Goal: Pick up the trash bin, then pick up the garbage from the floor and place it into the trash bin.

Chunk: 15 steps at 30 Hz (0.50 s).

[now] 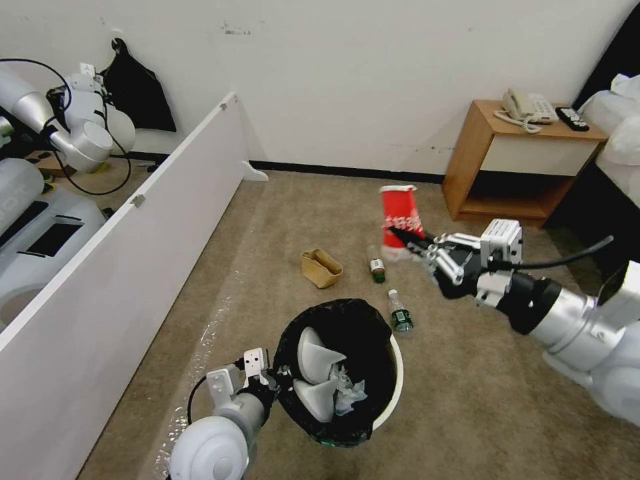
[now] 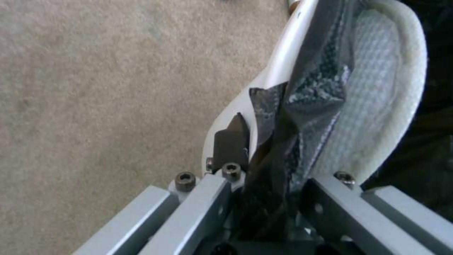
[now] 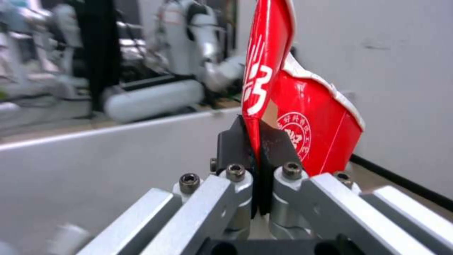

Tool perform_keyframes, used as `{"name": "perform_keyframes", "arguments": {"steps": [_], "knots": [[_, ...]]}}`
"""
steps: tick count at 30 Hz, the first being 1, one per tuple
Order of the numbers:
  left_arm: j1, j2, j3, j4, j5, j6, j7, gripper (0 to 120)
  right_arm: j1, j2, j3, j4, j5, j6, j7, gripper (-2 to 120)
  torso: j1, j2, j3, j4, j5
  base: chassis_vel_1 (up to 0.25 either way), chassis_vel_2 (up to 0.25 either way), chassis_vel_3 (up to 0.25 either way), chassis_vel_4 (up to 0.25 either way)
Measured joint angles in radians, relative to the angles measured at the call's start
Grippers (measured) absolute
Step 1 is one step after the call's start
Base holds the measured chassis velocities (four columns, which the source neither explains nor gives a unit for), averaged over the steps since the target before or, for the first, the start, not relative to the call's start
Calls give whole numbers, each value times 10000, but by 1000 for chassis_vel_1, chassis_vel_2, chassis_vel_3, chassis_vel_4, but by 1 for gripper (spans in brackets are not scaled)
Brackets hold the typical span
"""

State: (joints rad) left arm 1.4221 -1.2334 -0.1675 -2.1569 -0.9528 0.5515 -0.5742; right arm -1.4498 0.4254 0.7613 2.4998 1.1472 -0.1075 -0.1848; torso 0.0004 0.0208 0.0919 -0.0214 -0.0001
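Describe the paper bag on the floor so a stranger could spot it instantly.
Start at the round white plastic trash bin lined with a black bag on the beige carpet. Just beyond its rim, toward the wall, lies a crumpled tan paper bag. Unlike the green-labelled clear plastic bottle near it, it is opaque and brown.

Slippers (image 1: 319, 357) in the trash bin (image 1: 395, 387) — bottles (image 1: 400, 311) and paper bag (image 1: 321, 267) behind it.

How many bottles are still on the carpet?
2: one bottle lies beside the paper bag, the other bottle next to the trash bin. More may be hidden.
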Motion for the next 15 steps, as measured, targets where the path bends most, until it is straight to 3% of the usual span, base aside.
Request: {"name": "perform_keyframes", "arguments": {"steps": [15], "knots": [[-738,-754,679,1036,74,80,12,1,27,-29,-23,45,1305,-17,-1055,0,0,0,1,0,1,0,0,0,0]]}}
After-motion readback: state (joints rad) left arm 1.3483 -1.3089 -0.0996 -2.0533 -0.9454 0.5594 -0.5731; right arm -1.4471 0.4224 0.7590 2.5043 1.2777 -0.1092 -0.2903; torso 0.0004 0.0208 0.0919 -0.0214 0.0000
